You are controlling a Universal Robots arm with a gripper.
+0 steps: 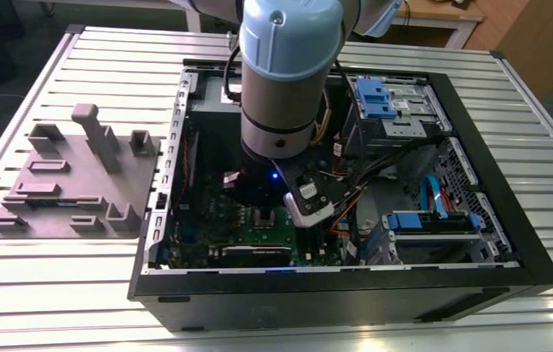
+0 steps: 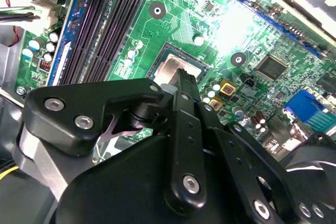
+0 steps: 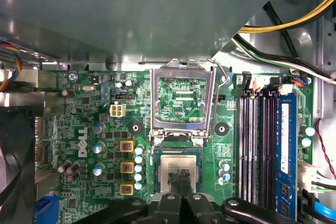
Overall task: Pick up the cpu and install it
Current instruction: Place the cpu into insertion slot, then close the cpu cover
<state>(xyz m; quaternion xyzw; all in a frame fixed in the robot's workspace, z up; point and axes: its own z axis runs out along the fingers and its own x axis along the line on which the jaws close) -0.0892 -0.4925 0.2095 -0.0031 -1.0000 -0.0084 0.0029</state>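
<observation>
Open computer case (image 1: 511, 282) sat on slatted table (image 1: 61, 293). Inside it I saw the green board (image 1: 257, 236) low in the frame, blue-latched drive bays (image 1: 379, 99) at upper right and loose cables between. The arm (image 1: 282, 88) reached down into the case. A grey tray (image 1: 71, 183) lay at the exterior view's left.

The first wrist view gave me the socket. Its hinged frame (image 3: 155, 103) stood open, with the cpu (image 3: 178, 164) lying flat in the socket beside it. A blue memory stick (image 3: 286, 156) sat in the slots.

The gripper (image 3: 179, 178) hung over the chip's middle. Its fingers (image 3: 173, 181) were drawn together with nothing between them. I could not tell whether they touched the chip.

The second wrist view showed the cpu (image 2: 172, 68) just past the black fingertips.
</observation>
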